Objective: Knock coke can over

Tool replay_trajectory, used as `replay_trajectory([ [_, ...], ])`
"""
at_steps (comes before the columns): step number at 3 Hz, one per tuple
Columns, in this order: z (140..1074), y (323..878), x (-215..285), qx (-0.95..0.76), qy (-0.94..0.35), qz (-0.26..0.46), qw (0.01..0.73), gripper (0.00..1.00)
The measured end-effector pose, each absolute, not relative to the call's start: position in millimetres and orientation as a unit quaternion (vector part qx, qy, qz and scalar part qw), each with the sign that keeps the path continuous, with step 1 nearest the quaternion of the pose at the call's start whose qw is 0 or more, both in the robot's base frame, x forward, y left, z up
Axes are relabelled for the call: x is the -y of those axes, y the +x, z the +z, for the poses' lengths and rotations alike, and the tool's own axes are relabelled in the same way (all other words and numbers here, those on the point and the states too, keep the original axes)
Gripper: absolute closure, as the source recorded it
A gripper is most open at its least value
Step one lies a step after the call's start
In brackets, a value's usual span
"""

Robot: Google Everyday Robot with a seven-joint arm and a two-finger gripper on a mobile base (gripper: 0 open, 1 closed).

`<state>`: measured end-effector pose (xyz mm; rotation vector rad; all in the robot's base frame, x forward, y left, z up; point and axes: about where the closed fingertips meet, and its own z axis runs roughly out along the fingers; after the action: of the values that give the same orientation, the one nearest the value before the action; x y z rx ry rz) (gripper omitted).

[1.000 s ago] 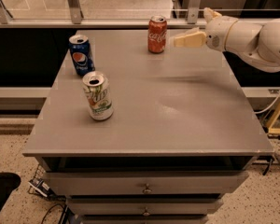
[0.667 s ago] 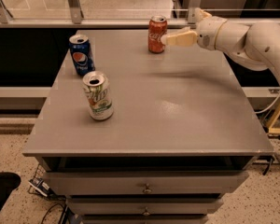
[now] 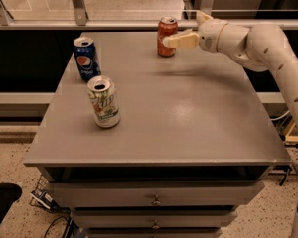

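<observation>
The red coke can point(image 3: 166, 33) stands upright near the far edge of the grey table point(image 3: 188, 113), right of centre. My gripper point(image 3: 185, 31) comes in from the right on the white arm point(image 3: 258, 41). It is open and empty. Its lower tan finger point(image 3: 181, 39) reaches left and its tip is in front of the can, past its middle, about mid-height. The other finger point(image 3: 202, 18) points up behind it, away from the can.
A blue Pepsi can point(image 3: 86, 58) stands upright at the far left. A white-and-green can point(image 3: 104, 102) stands upright nearer the front left. Drawers point(image 3: 156, 197) sit under the tabletop. A railing and glass run behind the far edge.
The gripper has moved left towards the coke can, from a small gap to its finger reaching across in front of the can. The can still stands upright in the same place.
</observation>
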<state>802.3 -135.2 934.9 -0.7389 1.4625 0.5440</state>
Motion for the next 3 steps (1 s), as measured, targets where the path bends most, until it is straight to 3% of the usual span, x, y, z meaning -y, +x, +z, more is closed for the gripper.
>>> replay_trajectory([
  [2,920,820,101,-0.638,-0.297,0.299,0.644,0.00],
  [3,915,824,88,-0.634,-0.291,0.312,0.645,0.16],
])
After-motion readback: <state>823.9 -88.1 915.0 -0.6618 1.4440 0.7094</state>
